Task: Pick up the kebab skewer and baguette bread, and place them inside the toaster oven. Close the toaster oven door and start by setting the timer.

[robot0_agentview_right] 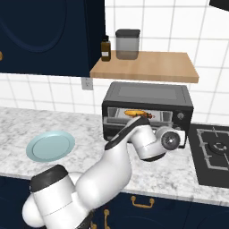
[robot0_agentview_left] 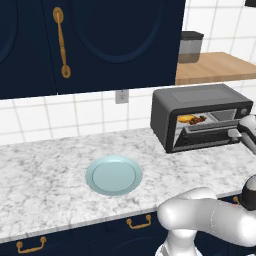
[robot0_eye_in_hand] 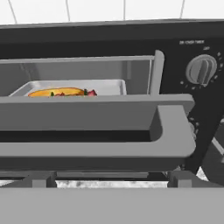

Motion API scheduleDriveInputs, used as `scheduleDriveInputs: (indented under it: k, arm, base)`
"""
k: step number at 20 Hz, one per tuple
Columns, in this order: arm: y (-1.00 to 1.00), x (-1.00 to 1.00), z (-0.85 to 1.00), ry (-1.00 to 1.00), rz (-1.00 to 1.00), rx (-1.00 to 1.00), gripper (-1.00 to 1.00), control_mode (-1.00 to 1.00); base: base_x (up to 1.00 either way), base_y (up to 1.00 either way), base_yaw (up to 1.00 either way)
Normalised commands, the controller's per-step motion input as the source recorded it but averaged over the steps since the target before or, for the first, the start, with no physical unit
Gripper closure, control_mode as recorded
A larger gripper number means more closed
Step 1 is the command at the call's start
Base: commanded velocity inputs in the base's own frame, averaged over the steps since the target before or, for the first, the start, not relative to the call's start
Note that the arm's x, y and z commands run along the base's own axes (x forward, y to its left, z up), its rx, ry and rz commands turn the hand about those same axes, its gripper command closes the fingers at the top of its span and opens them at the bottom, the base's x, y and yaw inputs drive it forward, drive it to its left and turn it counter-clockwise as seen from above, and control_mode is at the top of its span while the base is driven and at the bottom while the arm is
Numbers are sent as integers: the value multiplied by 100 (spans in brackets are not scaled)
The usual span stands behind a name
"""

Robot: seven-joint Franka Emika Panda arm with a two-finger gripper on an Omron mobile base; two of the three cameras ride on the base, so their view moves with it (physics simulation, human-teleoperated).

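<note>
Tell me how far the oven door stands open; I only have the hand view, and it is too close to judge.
Observer: In the left base view the door is ajar, its top leaning out from the oven.
Operator: What sits to the right of the oven?
Observer: A black stove top, close beside it.
Operator: And to its left?
Observer: A pale blue plate on the counter, apart from the oven.
</note>
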Motion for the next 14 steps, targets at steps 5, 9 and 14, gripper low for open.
scheduleDriveInputs:
  k: [5, 9, 14]
  arm:
    - [9, 44, 34, -3, 0, 0, -100, -100]
    - [5, 37, 26, 0, 0, 0, -100, -100]
    - [8, 31, 12, 0, 0, 0, -100, -100]
  base:
    - [0, 0, 0]
    - [0, 0, 0]
    - [0, 0, 0]
